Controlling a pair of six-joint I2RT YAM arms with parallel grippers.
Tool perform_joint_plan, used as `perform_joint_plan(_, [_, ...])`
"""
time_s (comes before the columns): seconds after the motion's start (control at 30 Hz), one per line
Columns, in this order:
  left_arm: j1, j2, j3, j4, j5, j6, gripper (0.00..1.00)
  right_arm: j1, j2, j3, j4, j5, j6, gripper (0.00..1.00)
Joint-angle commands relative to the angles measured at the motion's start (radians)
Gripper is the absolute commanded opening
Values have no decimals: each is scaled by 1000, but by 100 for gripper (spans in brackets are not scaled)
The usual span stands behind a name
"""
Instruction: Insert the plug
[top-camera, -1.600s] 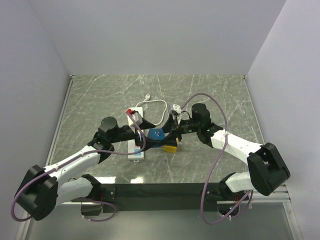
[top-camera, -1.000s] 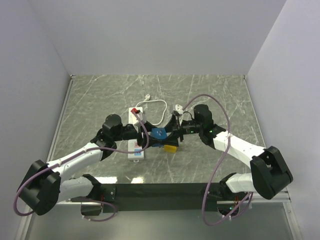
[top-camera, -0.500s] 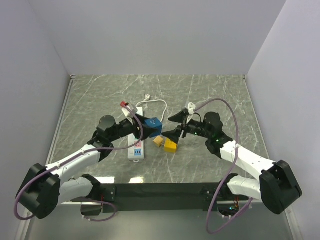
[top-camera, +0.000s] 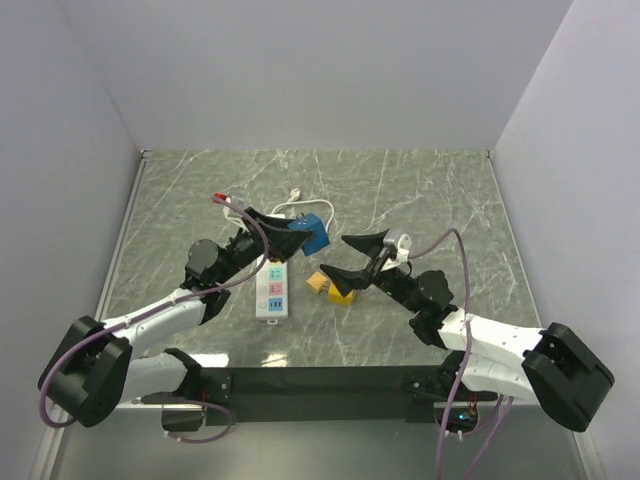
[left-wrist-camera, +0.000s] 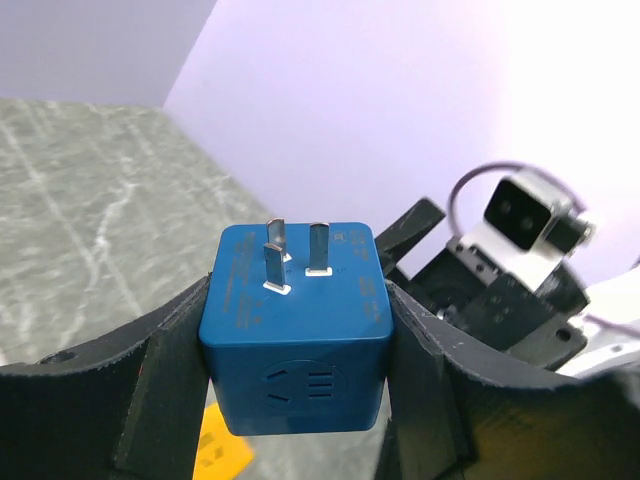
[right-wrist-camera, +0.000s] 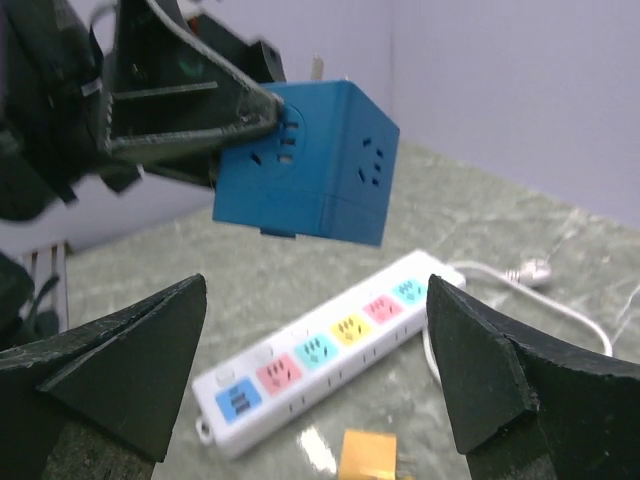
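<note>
Plug (left-wrist-camera: 295, 320) blue, aloft, clamped in left gripper (top-camera: 300, 238) jaws | right gripper (top-camera: 352, 258) jaws wide apart | power strip (top-camera: 272, 292) lying flat

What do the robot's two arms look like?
The left arm and right arm are white tube-like links between chunky black joints. A purple cable loops loosely along each. Each ends in two broad, black, wedge-shaped fingers, with a small silvery camera mounted at the wrist.

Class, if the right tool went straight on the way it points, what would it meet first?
Probably the blue plug cube held in the left tool; height is unclear, so it might pass beneath.
</note>
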Motion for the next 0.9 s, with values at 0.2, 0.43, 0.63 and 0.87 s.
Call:
perform_joint_plan(0.2, [-76,43,-22,286,-125,-216,0,133,107,19,326,232,-58,96])
perform_joint_plan(0.43, [-105,75,-28,350,-146,-264,0,176,160,44,384,293,-117,95])
perform_joint_plan(0.63, [-128,104,-35,393,-168,-304,0,213,210,58,468,354,-175,94])
perform_joint_plan(0.87, [-150,134,-40,428,-180,-329,0,248,270,65,585,404,-220,93])
